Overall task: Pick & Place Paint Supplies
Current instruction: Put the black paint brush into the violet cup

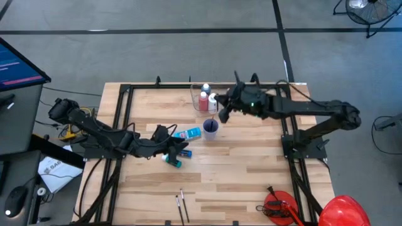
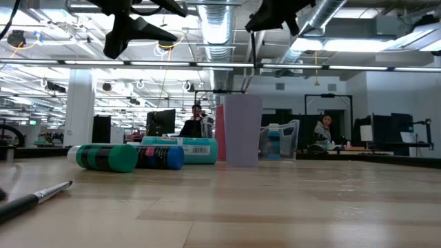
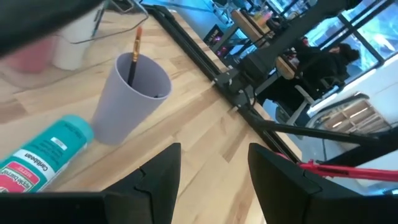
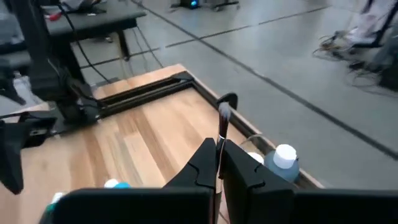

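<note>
Right now you are carrying a brush point(image 4: 221, 134) pinched in the right gripper point(image 4: 219, 163) above the purple cup point(image 1: 210, 128), left gripper point(image 3: 214, 163) spread empty, so lower it inside.

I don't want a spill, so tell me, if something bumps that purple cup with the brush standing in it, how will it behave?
The purple cup looks thin-walled and light, so a nudge would probably slide it. It is tall and narrower at its base, with a brush leaning on its rim, so it may tip. The teal tube lying beside it might block a slide that way.
</note>
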{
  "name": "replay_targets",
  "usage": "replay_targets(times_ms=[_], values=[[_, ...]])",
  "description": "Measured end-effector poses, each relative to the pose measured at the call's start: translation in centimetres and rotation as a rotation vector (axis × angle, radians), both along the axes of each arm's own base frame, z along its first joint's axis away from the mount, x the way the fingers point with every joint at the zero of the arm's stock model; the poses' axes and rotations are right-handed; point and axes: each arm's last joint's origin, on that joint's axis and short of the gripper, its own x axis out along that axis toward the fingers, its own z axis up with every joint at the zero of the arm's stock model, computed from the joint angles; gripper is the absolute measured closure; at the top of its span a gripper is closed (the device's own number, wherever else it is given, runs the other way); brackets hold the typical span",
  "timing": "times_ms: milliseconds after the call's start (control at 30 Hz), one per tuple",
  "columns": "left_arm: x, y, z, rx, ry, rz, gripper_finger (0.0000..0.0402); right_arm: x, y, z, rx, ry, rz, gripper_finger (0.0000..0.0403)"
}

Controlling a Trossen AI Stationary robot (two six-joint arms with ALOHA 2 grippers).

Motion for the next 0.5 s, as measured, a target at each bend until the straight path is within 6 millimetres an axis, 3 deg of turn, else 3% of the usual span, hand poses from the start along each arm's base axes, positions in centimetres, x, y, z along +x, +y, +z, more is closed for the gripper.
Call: replay_targets(times_ms=[100,233,367,500], values=[[0.0,0.0,0.0,0.014,0.005,-0.005,0.0222,0.2,2.2,-1.2,-0.043,0.043,-0.048,0.0403],[0.0,0.0,0.0,0.019,0.010,-0.007,0.0222,0.0,4.3,-3.6,-0.020,-0.063,-0.123,0.0403],[0.0,-0.1,-0.1,0.011,0.023,-0.040,0.0222,-0.4,5.0,-5.7,0.024,-0.154,-0.148,0.0403],[-0.1,-0.1,-0.3,0.012,0.039,-0.054,0.0222,-0.6,5.5,-7.0,0.010,-0.131,-0.189,0.0403]])
